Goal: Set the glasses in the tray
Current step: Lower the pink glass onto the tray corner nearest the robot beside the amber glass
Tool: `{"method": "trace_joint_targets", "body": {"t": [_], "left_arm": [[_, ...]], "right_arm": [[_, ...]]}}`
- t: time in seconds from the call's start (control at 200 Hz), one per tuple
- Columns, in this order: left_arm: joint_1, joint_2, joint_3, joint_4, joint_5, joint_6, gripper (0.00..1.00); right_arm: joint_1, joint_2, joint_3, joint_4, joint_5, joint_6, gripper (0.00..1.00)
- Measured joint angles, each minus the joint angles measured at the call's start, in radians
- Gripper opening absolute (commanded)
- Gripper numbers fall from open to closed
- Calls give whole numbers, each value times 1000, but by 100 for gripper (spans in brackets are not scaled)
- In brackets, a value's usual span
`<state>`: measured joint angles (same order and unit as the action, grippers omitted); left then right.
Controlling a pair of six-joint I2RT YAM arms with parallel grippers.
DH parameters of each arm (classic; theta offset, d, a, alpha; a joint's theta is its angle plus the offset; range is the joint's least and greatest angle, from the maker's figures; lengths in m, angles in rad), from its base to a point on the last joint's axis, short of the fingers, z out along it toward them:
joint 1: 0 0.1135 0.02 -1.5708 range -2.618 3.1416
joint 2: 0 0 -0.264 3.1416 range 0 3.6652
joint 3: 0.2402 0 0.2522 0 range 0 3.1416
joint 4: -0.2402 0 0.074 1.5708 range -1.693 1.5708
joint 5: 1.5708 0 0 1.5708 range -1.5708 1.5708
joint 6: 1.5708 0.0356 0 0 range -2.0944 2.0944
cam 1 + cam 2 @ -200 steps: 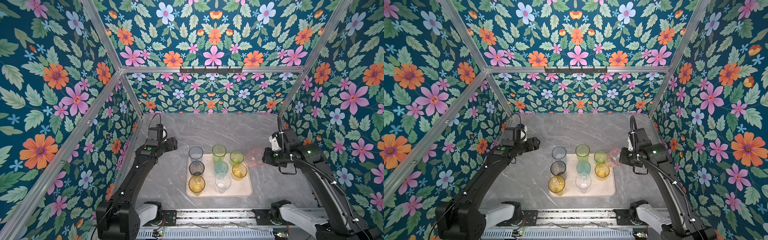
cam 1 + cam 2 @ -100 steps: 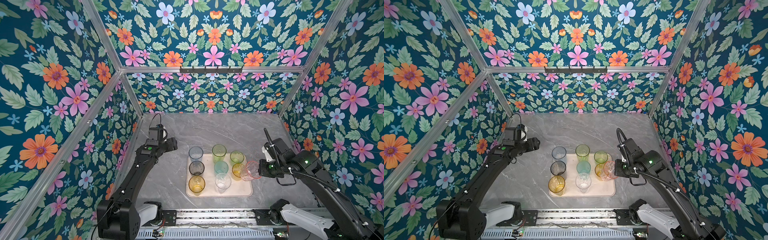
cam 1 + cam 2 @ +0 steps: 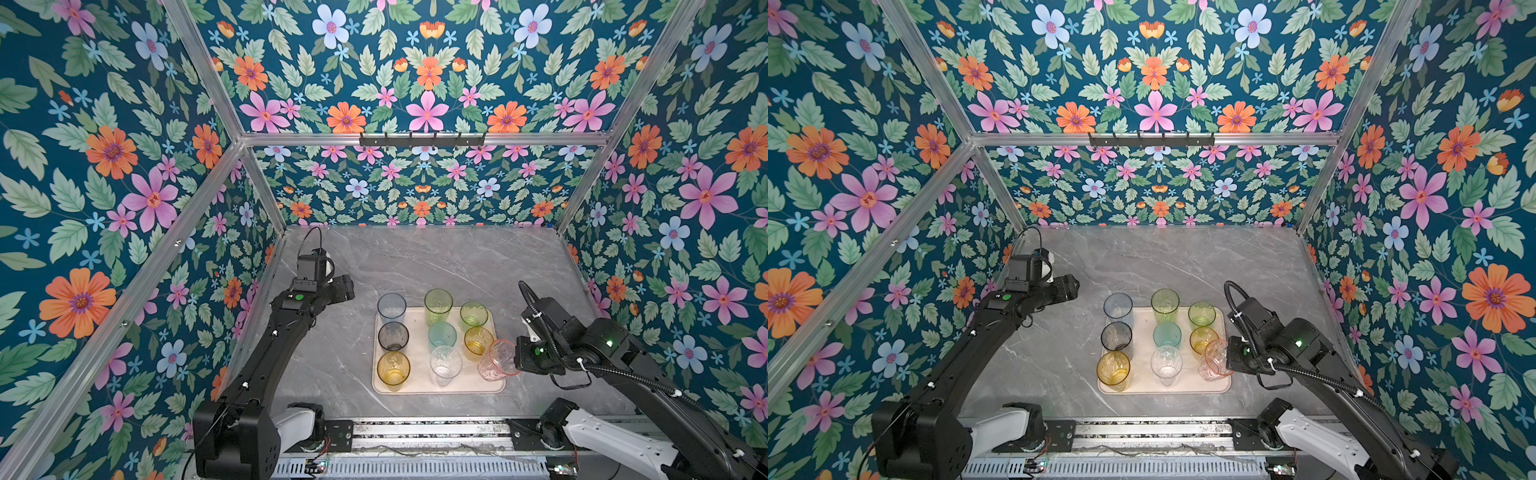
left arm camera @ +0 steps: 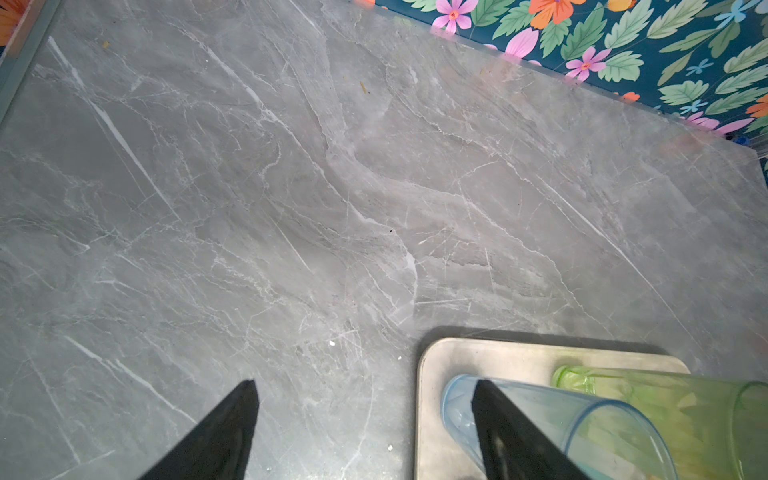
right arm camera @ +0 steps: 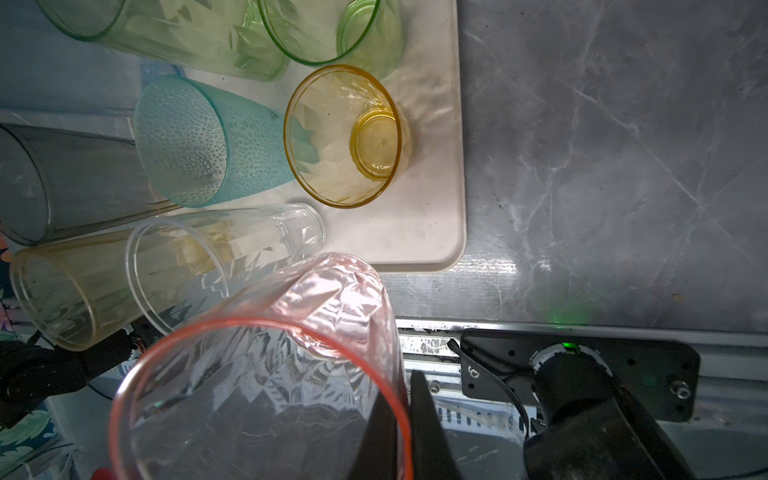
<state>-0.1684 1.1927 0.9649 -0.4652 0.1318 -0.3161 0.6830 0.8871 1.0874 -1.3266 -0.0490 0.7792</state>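
The beige-pink tray (image 3: 440, 387) (image 3: 1167, 386) lies on the grey marble table, and several glasses stand in it. Among them are a blue one (image 3: 391, 308), a smoke grey one (image 3: 392, 336), an amber one (image 3: 393, 370), a teal one (image 3: 442, 335) and a clear one (image 3: 445, 364). My right gripper (image 3: 513, 360) (image 5: 405, 388) is shut on the rim of the pink glass (image 3: 496, 360) (image 5: 291, 353), one finger inside and one outside. That glass hangs tilted over the tray's front right corner (image 5: 415, 237). My left gripper (image 3: 347, 286) (image 4: 363, 384) is open and empty, left of the blue glass (image 4: 540, 419).
A metal rail (image 3: 415, 428) with both arm bases runs along the table's front edge. Floral walls close in the left, back and right sides. Bare marble (image 3: 436, 257) lies behind the tray and to both sides of it.
My right arm has carried the pink glass from beside the tray's back right towards the front, to the front right corner. The left arm has not moved.
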Motion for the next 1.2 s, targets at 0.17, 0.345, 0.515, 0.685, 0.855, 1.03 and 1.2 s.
{"method": "trace_joint_targets", "body": {"t": [0.17,0.345,0.515,0.685,0.855,1.03,1.2], "left_arm": [[0,0,0,0,0,0,84],[0,0,0,0,0,0,84],[0,0,0,0,2,0,84],[0,0,0,0,4,0,84],[0,0,0,0,4,0,84],[0,0,0,0,4,0,84],[0,0,0,0,8,0,83]], "right_arm": [[42,14,-25,0,0,26,0],[78,19,-54,7,4,53,0],[108,32,-81,24,4,68,0],[130,41,-121,57,3,88,0],[137,41,-154,79,2,107,0],[139,41,-183,98,4,110,0],[140,44,-216,122,13,109,0]]}}
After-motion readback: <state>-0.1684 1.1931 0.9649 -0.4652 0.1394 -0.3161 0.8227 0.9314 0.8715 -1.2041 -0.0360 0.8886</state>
